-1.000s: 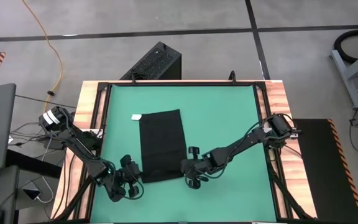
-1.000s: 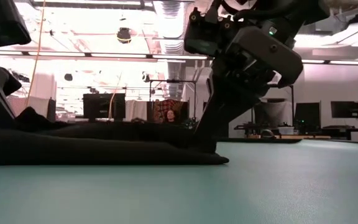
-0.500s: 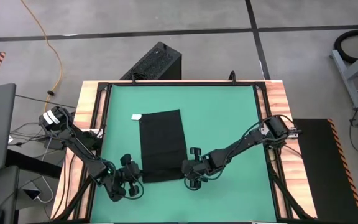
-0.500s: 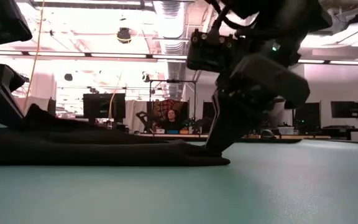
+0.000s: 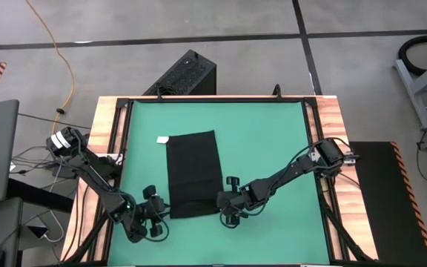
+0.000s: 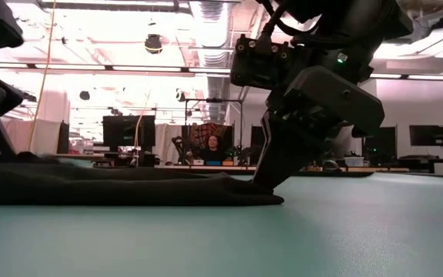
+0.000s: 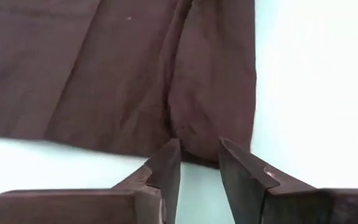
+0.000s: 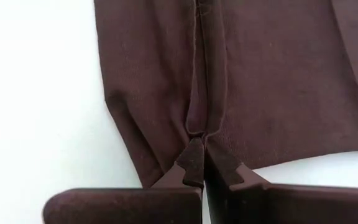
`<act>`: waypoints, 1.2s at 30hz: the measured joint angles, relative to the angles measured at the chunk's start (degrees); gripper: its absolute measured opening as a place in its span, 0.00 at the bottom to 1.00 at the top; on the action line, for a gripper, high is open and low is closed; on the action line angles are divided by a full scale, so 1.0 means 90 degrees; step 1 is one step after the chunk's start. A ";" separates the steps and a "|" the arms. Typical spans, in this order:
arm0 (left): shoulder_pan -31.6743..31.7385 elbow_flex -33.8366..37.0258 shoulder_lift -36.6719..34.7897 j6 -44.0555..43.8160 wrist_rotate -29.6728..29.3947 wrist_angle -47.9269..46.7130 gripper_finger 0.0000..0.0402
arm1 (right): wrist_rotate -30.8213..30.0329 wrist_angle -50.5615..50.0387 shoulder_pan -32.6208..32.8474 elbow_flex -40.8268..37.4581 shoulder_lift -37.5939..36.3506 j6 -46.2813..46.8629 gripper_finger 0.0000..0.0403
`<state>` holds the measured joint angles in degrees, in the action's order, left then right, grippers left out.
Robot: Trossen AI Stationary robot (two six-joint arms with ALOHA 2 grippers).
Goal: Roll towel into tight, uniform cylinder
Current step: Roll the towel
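High: towel (image 5: pixel 193 174) lay flat on the desk mat (image 5: pixel 273 148) | Left wrist: left pincer (image 7: pixel 199 155) parted, empty, at the hem | Right wrist: right pincer (image 8: pixel 199 163) pinched the near hem | Soft, limp cloth; best gripped at corners.

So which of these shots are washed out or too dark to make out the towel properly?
Low view: bright ceiling lights behind leave the towel and right gripper as dark silhouettes. Both wrist views: the mat blows out near white and the towel reads brownish. High view: evenly lit, with the towel black on green.
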<state>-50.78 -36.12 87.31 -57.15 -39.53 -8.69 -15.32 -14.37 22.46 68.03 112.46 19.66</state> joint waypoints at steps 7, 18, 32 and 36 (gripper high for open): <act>-0.0167 0.0000 0.0000 -0.0238 -0.0475 -0.0266 0.12 | 0.0011 -0.0002 0.0000 0.0000 0.0005 -0.0002 0.04; -0.0007 -0.0010 0.0467 0.2001 -0.1638 0.1415 0.00 | 0.0031 -0.0005 0.0000 0.0000 0.0010 -0.0022 0.04; 0.0270 0.0056 0.1551 0.1849 -0.1014 0.2072 0.00 | 0.0048 -0.0002 0.0000 -0.0005 0.0012 -0.0073 0.07; 0.0274 0.0160 0.1557 0.1550 -0.1008 0.2094 0.00 | 0.0017 -0.0009 0.0001 -0.0008 -0.0002 -0.0167 0.12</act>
<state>-48.31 -34.68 101.32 -43.20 -48.60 10.16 -15.17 -14.45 22.47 67.96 112.45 18.16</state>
